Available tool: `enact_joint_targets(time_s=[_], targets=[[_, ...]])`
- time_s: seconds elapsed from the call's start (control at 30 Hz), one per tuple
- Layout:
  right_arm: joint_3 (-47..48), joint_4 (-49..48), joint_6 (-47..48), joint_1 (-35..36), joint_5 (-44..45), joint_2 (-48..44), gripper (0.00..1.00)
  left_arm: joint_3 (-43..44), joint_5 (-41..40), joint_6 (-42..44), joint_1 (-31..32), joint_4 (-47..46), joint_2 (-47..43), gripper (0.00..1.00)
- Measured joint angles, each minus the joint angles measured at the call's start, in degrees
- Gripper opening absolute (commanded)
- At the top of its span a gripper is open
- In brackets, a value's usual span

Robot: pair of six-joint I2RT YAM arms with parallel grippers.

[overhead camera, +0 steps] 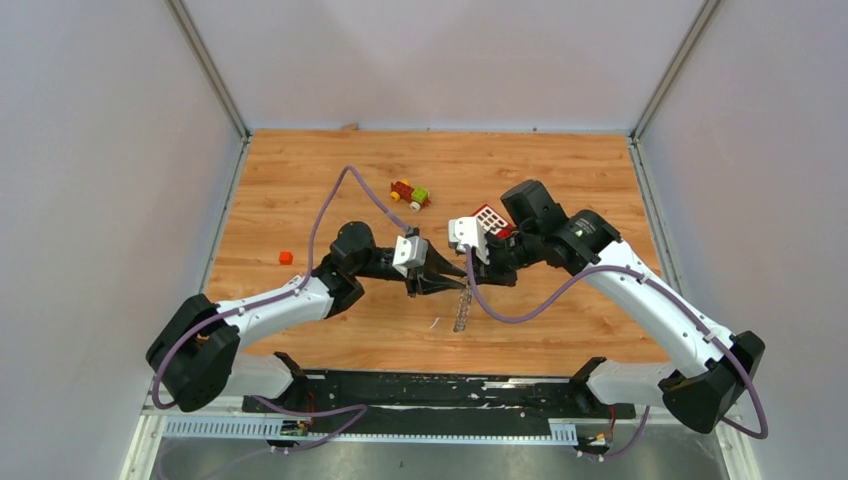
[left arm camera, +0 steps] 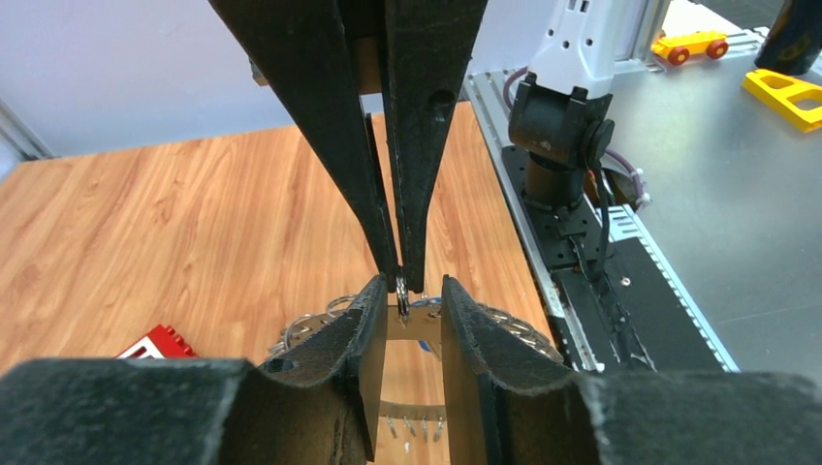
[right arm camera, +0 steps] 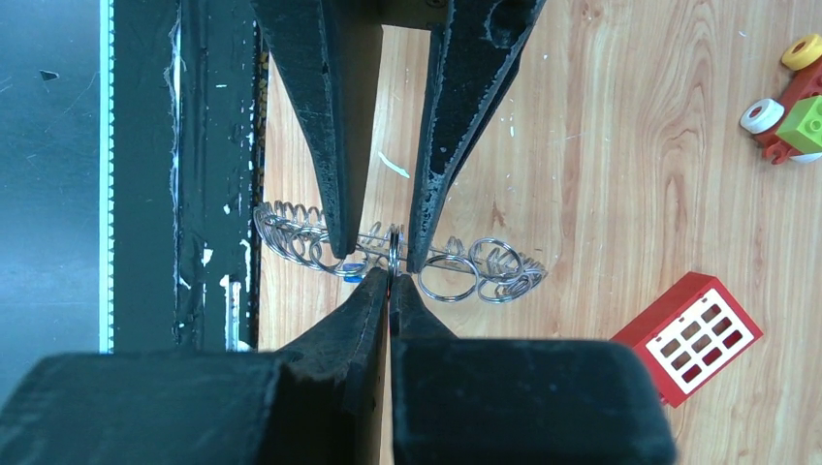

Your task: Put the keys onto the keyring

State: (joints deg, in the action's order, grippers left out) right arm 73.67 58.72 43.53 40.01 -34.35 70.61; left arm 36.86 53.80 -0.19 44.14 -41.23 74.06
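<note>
Your right gripper (right arm camera: pixel 391 281) is pressed together on the keyring (right arm camera: pixel 395 239), which hangs near the red block (right arm camera: pixel 688 334); your left gripper (right arm camera: pixel 378 258) stands spread around it. Close off-centre and the keyring may twist free and drop.

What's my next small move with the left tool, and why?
Probably close the left tool on the keyring: its fingers stand apart on either side of the upright ring that the shut right tool pinches.

left end effector (left arm camera: pixel 412 295) parted — right end effector (left arm camera: pixel 400 275) pinches the keyring (left arm camera: pixel 400 285).
</note>
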Motion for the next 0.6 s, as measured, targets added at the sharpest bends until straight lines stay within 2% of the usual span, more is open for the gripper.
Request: enact_joint_targets(time_s=[0.27, 0.6], targets=[[0.2, 0.7, -0.2, 0.1, 0.0, 0.6, 0.0, 0.0, -0.4, -1.5, 0.0, -2.2, 0.4, 0.22], [0.2, 0.7, -0.5, 0.1, 0.0, 0.6, 0.0, 0.0, -0.3, -2.0, 0.0, -2.7, 0.6, 0.28]])
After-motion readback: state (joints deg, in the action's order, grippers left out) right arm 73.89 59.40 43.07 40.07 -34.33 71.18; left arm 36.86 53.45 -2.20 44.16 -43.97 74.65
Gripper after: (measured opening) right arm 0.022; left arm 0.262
